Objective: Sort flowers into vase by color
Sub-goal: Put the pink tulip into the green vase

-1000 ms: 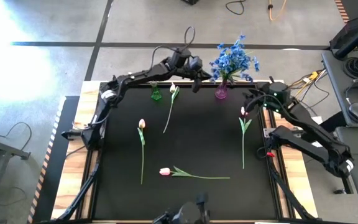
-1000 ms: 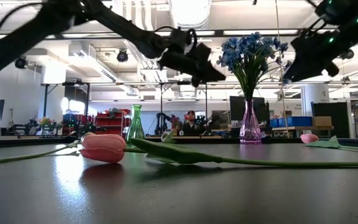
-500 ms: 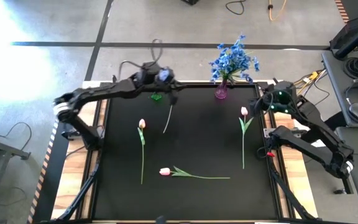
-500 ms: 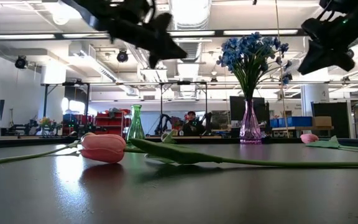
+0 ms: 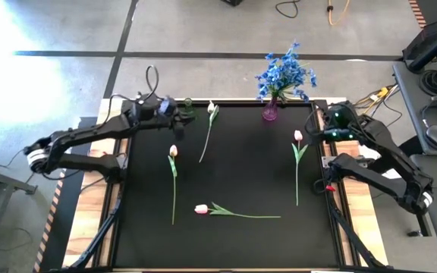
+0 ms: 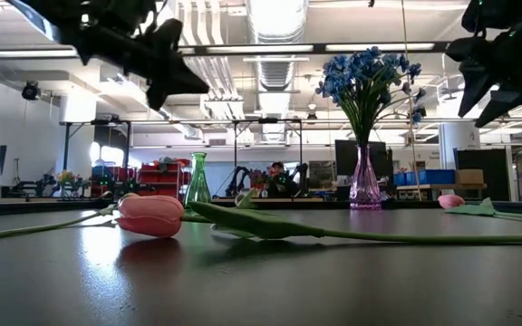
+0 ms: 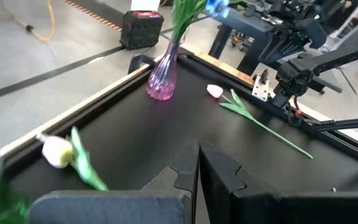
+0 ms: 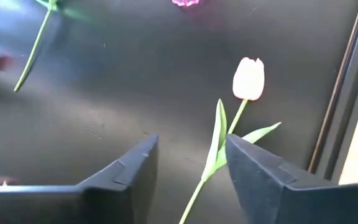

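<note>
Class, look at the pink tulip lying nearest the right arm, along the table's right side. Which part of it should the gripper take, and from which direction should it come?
Best taken by the stem of the pink tulip, probably just below the leaves. It lies flat on the black table, so coming straight down suits it, fingers set either side of the thin stem. The right gripper hangs open above it. The soft bloom and slim leaves would likely crush or slip.

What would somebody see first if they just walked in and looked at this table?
Probably the big bunch of bright blue flowers standing in a purple glass vase at the table's far edge. Next, the long-stemmed tulips lying flat on the black table, like the pink tulip near the front. The open right gripper hovers over another pink tulip by the right edge.
</note>
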`<state>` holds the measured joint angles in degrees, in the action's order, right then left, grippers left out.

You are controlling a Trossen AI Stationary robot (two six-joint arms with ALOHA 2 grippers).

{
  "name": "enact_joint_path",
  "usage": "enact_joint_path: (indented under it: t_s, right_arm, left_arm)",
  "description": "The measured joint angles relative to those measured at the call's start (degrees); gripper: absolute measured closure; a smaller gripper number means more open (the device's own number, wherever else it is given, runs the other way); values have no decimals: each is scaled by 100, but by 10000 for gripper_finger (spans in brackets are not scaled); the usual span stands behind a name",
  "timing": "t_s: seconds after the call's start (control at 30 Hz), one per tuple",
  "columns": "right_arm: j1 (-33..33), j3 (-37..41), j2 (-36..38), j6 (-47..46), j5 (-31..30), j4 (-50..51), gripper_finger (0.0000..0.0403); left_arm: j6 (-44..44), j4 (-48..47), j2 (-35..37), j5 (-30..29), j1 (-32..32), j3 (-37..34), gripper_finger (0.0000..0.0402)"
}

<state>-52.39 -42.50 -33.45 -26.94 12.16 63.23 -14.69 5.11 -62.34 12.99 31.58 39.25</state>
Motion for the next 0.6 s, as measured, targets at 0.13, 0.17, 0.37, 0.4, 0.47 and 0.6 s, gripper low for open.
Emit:
enact_joint_path:
  t_s: [0.13,0.17,0.37,0.4,0.47,0.6]
  right_arm:
    - [155,0,-252,74,-60,-299,185]
    - [191,0,-342,169,-61,-431,180]
    - [346,-188,-1033,653,-46,-748,162]
    - [375,-212,-1157,597,-20,-642,161]
    - [480,-249,-1401,441,-12,-315,160]
    - [763,-238,-1815,62,-30,270,160]
  left_arm:
    - [-150,-5,413,-8,7,-301,401]
    - [-147,-1,501,-4,5,-348,401]
    - [-46,-187,688,280,21,-385,401]
    - [-46,-278,699,297,21,-356,401]
    - [-38,-364,701,302,19,-328,401]
    - [121,-359,719,297,21,-283,401]
